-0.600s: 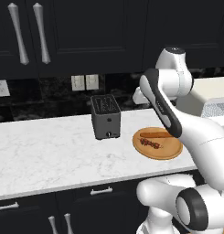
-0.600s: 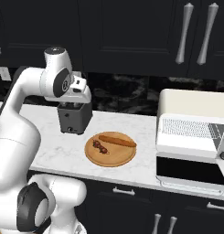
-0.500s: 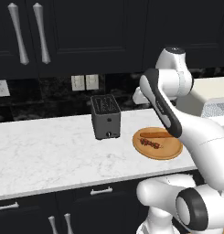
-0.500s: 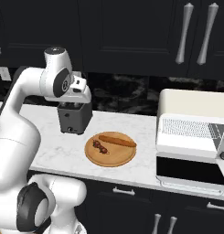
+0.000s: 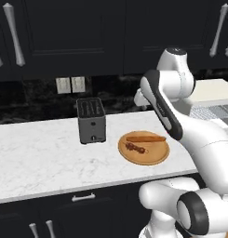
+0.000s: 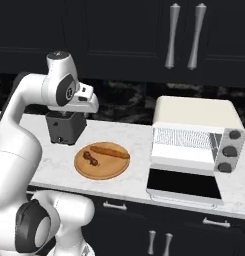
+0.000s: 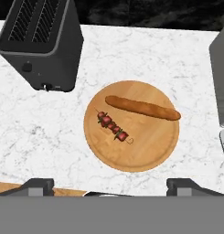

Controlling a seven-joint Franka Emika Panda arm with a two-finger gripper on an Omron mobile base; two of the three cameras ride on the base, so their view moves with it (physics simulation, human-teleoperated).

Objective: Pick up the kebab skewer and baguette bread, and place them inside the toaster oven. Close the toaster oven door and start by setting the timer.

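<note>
Hand view, looking straight down: the short kebab skewer of dark red-brown meat chunks (image 7: 114, 127) lies on the round wooden board (image 7: 150, 151), just beside the slim orange-brown baguette bread (image 7: 142, 108). Whether the two touch I cannot tell. Neither has been lifted.

My pincer (image 7: 109, 185) hangs above the board with its jaws spread wide and nothing between them; the dark fingertips (image 7: 38, 185) show at the lower edge.

Beyond the board, on the white marble tabletop (image 6: 139, 140), stands the cream-white boxy toaster oven (image 6: 196, 131). Its dark glass toaster oven door (image 6: 183, 184) is folded down flat and the wire rack is exposed, so the oven is ready to be loaded. A small black slot toaster (image 5: 91, 120) stands on the board's other side.

Judgement: nothing of the task is completed. Both pickups, both placements, the door closing and the timer remain.

Limits: my arm covers part of the oven in the left base view. The knob markings are too small to read.
</note>
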